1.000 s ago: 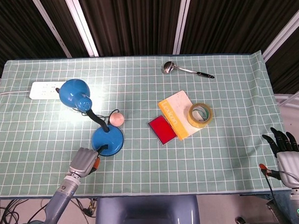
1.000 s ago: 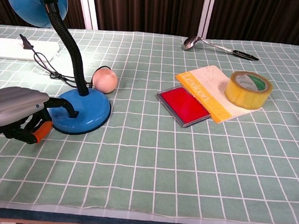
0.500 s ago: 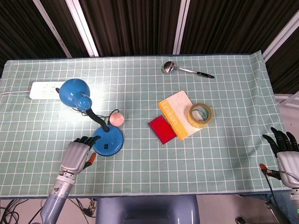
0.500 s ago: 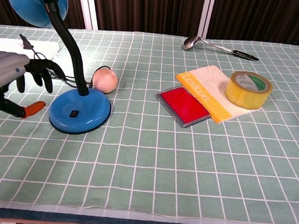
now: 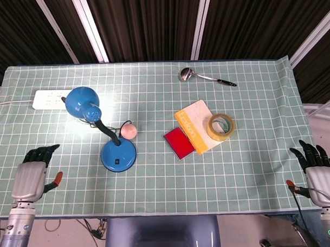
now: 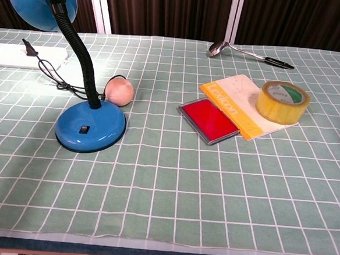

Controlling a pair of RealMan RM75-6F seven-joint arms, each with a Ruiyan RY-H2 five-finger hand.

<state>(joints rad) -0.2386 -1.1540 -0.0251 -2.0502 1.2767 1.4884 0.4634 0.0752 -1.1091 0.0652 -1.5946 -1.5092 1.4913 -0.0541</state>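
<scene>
blue lamp [image 6: 90,129], green checked tablecloth [image 6: 171,192], yellow tape roll [image 6: 282,102]

"Lexicon" on the yellow-spined book [image 6: 236,108]

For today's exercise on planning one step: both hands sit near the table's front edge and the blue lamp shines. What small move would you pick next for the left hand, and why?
Probably rest it where it is. The left hand holds nothing, fingers apart, well clear of the blue lamp, whose head lights the cloth. The right hand also hangs free.
</scene>
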